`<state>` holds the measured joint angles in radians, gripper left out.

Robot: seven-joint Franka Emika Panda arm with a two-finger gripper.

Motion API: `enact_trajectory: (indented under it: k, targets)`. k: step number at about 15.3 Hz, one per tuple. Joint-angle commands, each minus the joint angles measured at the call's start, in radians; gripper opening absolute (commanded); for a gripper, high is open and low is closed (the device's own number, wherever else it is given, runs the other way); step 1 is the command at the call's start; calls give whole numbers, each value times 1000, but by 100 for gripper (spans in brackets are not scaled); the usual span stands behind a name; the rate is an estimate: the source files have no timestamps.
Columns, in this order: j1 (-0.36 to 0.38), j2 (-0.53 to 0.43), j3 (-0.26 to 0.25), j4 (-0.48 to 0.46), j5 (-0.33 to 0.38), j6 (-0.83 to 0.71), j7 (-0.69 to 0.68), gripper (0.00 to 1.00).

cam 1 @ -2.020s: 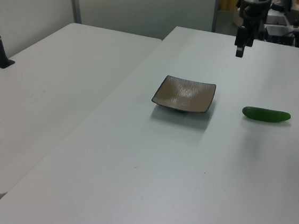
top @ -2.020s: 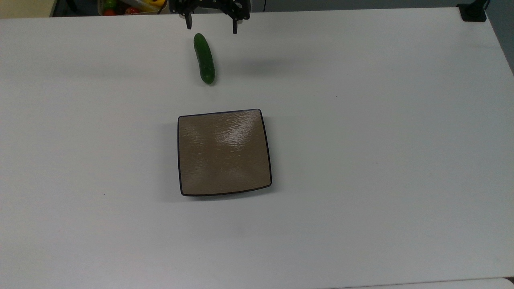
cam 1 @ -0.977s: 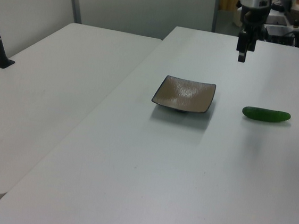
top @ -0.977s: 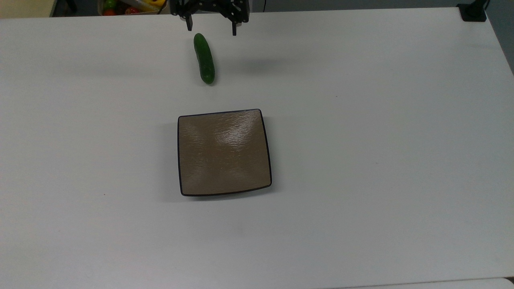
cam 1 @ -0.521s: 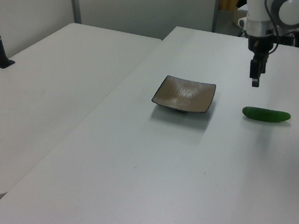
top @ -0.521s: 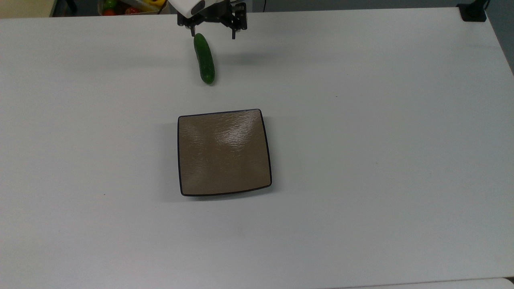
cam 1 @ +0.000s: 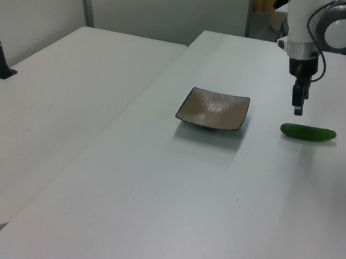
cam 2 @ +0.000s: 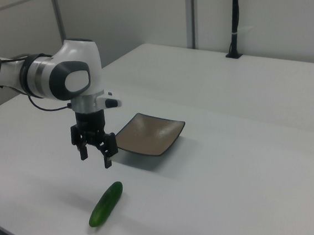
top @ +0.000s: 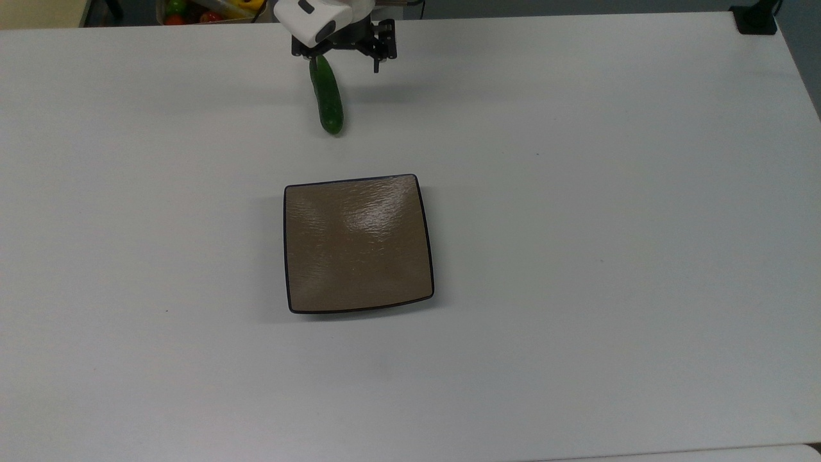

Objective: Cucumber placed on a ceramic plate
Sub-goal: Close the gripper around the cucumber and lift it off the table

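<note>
On the white desk (top: 577, 192), the cucumber (top: 327, 96) lies at upper centre of the top view, long axis toward the ceramic plate (top: 358, 244), the gripper (cam 2: 94, 153) above it, jaws open, empty.

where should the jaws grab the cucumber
Grip the cucumber across its narrow middle, coming straight down from above. It lies flat on the white table with clear space on both long sides, so the open gripper can straddle it there.

No readable text, label or number anywhere.
</note>
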<state>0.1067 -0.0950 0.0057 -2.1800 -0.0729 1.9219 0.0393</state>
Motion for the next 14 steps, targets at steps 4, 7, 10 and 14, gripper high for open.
enact_trajectory:
  k: [4,7,10,14]
  targets:
    - [-8,40,11,-72,-13,46,-32,100]
    - [-28,93,11,-79,-13,51,-71,100]
    - [-56,136,10,-80,-28,115,-78,100]
    - [-67,158,10,-80,-57,117,-78,100]
